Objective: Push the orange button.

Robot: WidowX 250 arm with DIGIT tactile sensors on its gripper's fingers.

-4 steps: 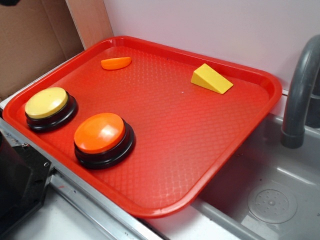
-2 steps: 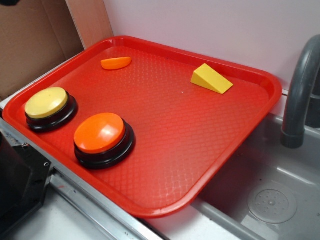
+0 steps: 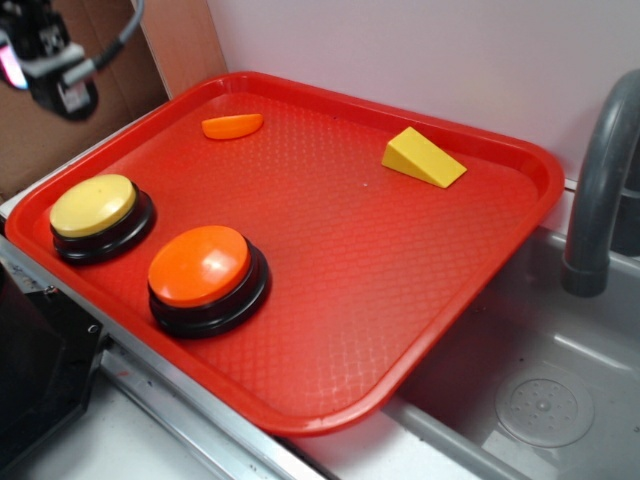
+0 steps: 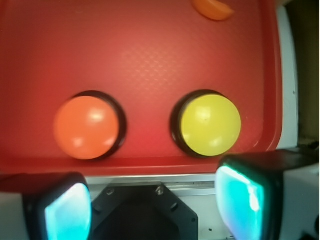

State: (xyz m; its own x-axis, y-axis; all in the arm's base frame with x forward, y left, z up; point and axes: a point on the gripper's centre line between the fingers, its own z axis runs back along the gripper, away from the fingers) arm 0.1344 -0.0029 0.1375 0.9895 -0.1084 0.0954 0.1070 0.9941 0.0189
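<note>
The orange button [image 3: 200, 265], a glossy orange dome on a black round base, sits at the near left of the red tray [image 3: 400, 300]. It also shows in the wrist view [image 4: 86, 127], left of the yellow-capped button [image 4: 210, 125]. My gripper [image 3: 55, 75] hangs high at the top left corner of the exterior view, above and left of the tray, far from the orange button. In the wrist view the gripper [image 4: 155, 210] is open and empty, its two fingers wide apart over the tray's near rim.
A yellow button [image 3: 93, 206] sits left of the orange one. A small orange half-moon slice [image 3: 232, 126] and a yellow wedge [image 3: 422, 158] lie at the tray's far side. A grey sink basin [image 3: 540, 400] and faucet [image 3: 600, 190] are at the right. A black block [image 3: 35, 370] stands at the lower left.
My gripper has come into the exterior view at the top left; it was almost wholly out of view before. Nothing on the tray has moved.
</note>
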